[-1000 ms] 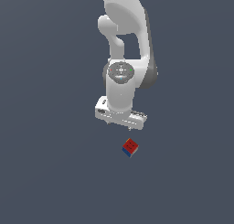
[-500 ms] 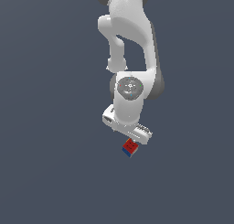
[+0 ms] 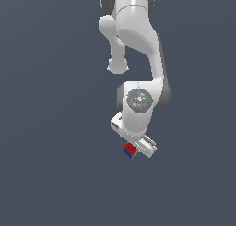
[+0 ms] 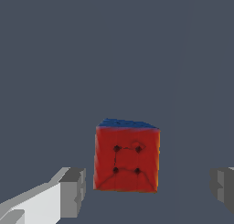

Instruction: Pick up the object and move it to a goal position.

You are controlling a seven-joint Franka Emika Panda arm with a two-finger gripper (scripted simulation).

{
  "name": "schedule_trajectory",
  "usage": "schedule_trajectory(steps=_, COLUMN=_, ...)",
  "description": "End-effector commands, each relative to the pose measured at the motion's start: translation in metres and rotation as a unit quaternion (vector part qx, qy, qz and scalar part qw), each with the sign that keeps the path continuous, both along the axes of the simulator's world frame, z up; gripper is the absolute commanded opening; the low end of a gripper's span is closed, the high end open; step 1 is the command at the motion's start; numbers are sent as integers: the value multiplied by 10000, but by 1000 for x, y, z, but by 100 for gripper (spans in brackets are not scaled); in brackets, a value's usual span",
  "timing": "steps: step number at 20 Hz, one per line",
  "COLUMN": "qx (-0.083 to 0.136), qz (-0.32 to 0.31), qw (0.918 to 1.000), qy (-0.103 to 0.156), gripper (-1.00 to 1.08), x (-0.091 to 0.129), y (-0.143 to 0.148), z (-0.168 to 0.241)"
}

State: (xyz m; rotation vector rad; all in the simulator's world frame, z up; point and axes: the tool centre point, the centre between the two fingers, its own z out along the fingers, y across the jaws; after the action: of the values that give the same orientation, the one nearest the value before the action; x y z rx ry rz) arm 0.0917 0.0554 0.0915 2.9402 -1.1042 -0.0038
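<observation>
From the wrist cam the closest things I see are the two fingers [image 4: 73, 191] of the hand [image 4: 148, 191], blocky grey pads on white bodies, spread wide with a clear gap on each side of the cube. So the hand is released, holding nothing, and I see no contact with anything.

Sitting between those fingers is the cube [image 4: 127, 157]. The face toward the camera is flat matte red with four small dark dots set in a square, joined by thin dark lines, and there's a blue face showing along one edge. No writing or logos I can read on it, or anywhere else for that matter.

In the exterior view the hand [image 3: 140, 149] is angled down toward the exterior view's right, and the cube [image 3: 129, 150] pokes out right at its lower edge, red on top, blue on the side. It looks tiny next to the hand. Behind that is the arm [image 3: 138, 45], smooth glossy white with rounded joints. Everything beyond is plain dull blue-grey.
</observation>
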Motion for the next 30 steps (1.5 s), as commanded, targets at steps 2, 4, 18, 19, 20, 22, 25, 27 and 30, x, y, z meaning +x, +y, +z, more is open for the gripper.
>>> schedule_trajectory(steps=2, qx=0, qz=-202, qw=9998, qy=-8, gripper=100, x=5, y=5, z=-5)
schedule_trajectory(steps=4, qx=0, qz=-273, qw=9996, qy=-11, gripper=100, x=6, y=7, z=-6)
schedule_trajectory(steps=18, qx=0, qz=-337, qw=9994, qy=-11, gripper=100, x=7, y=9, z=-35)
schedule_trajectory(steps=19, qx=0, qz=-342, qw=9994, qy=-12, gripper=100, x=6, y=8, z=-42)
schedule_trajectory(steps=20, qx=0, qz=-345, qw=9994, qy=-12, gripper=100, x=6, y=8, z=-47)
schedule_trajectory(steps=22, qx=0, qz=-349, qw=9994, qy=-13, gripper=100, x=6, y=8, z=-55)
schedule_trajectory(steps=25, qx=0, qz=-349, qw=9994, qy=-13, gripper=100, x=7, y=8, z=-60)
schedule_trajectory(steps=27, qx=0, qz=-349, qw=9994, qy=-13, gripper=100, x=7, y=8, z=-59)
schedule_trajectory(steps=30, qx=0, qz=-349, qw=9994, qy=-13, gripper=-100, x=8, y=8, z=-58)
